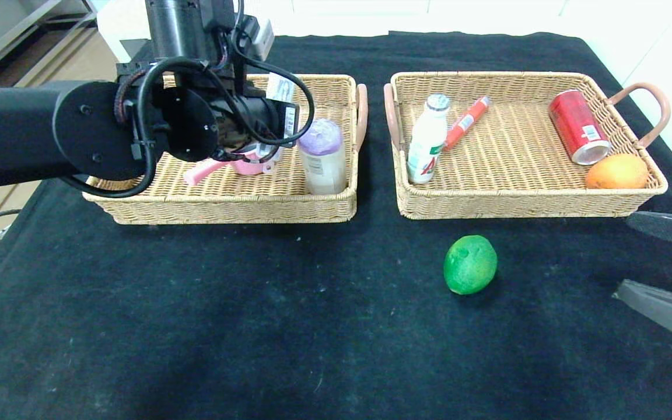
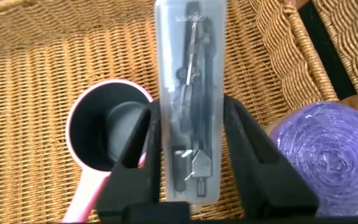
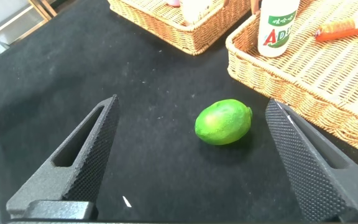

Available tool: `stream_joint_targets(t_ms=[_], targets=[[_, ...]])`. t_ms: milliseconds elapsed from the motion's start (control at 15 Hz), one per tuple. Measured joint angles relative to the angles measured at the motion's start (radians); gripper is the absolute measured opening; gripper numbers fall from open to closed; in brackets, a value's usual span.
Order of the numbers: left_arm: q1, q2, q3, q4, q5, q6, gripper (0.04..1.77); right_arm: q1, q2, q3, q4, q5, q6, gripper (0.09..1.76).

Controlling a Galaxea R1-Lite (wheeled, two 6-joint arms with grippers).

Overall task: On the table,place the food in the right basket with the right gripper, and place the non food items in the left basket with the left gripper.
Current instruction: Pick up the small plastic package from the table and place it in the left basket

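My left gripper (image 2: 190,109) hangs over the left basket (image 1: 225,207), opening around a clear plastic case (image 2: 191,62) with a drawing compass inside. In the head view the left wrist hides its fingers. Below it lie a pink cup (image 2: 107,127) and a purple roll (image 2: 328,155). A green lime (image 1: 469,264) lies on the black cloth in front of the right basket (image 1: 517,204). My right gripper (image 1: 622,255) is open and empty at the right edge, level with the lime. In the right wrist view the lime (image 3: 223,122) lies just beyond the gripper's (image 3: 192,102) fingertips.
The right basket holds a white drink bottle (image 1: 427,139), a red sausage stick (image 1: 466,122), a red can (image 1: 578,126) and an orange (image 1: 616,171). The pink cup (image 1: 248,165) and the purple roll (image 1: 322,156) take up the left basket's near right part.
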Motion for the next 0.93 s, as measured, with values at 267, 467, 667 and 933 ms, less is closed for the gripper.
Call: stream_joint_targets(t_ms=[267, 467, 667, 933], targets=[[0.003, 0.007, -0.004, 0.000, 0.002, -0.001, 1.17, 0.001, 0.000, 0.001, 0.000, 0.000, 0.000, 1.71], [0.002, 0.002, 0.004, 0.000, 0.010, -0.005, 1.34, 0.001, 0.000, 0.001, 0.001, 0.000, 0.000, 1.71], [0.003, -0.017, 0.020, 0.001, 0.016, -0.010, 1.46, 0.001, 0.001, 0.003, 0.002, 0.000, 0.000, 1.71], [0.007, -0.078, 0.122, -0.001, 0.012, -0.025, 1.56, 0.001, 0.009, 0.003, 0.002, 0.000, 0.000, 1.71]])
